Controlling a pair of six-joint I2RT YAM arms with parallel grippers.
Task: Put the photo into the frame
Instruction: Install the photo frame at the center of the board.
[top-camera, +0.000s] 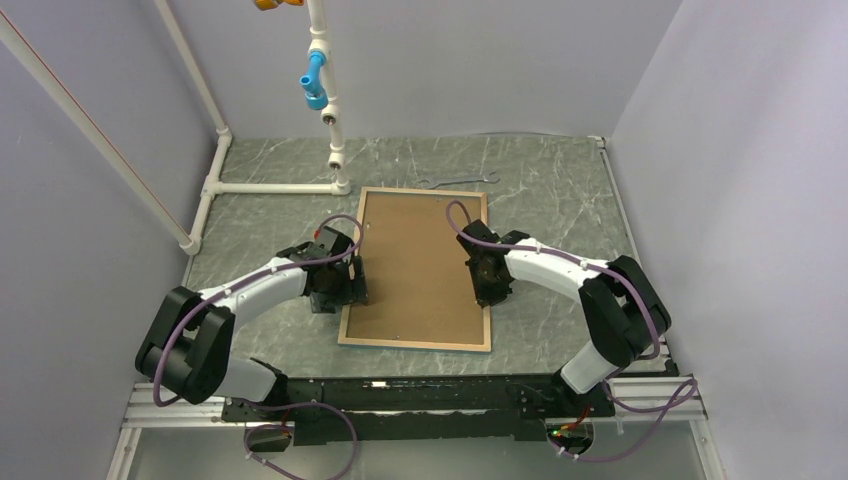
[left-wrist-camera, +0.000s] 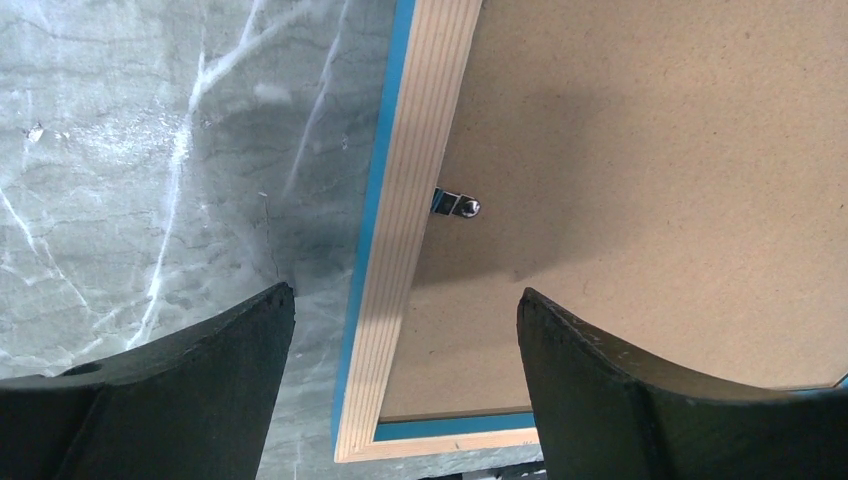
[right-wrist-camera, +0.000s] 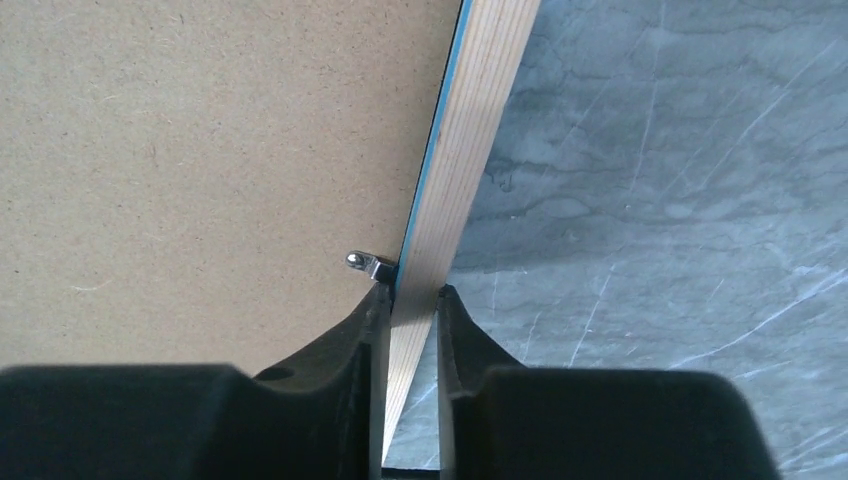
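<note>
The frame (top-camera: 415, 344) lies face down in the middle of the table, pale wood back up, a thin blue edge showing. A brown backing board (top-camera: 420, 265) fills it, so the photo is hidden. My left gripper (top-camera: 340, 285) is open and straddles the frame's left rail (left-wrist-camera: 420, 150) near the near corner, one finger over the table, the other over the board (left-wrist-camera: 650, 150). A small metal clip (left-wrist-camera: 458, 204) sits just ahead. My right gripper (top-camera: 490, 285) is shut on the frame's right rail (right-wrist-camera: 480, 120); in its wrist view the gripper (right-wrist-camera: 412, 290) pinches the wood beside another clip (right-wrist-camera: 368, 263).
A white pipe stand (top-camera: 330, 110) with a blue fitting rises at the back left, its base pipes running along the left side. A metal wrench (top-camera: 455, 181) lies just behind the frame. Grey walls close in on three sides.
</note>
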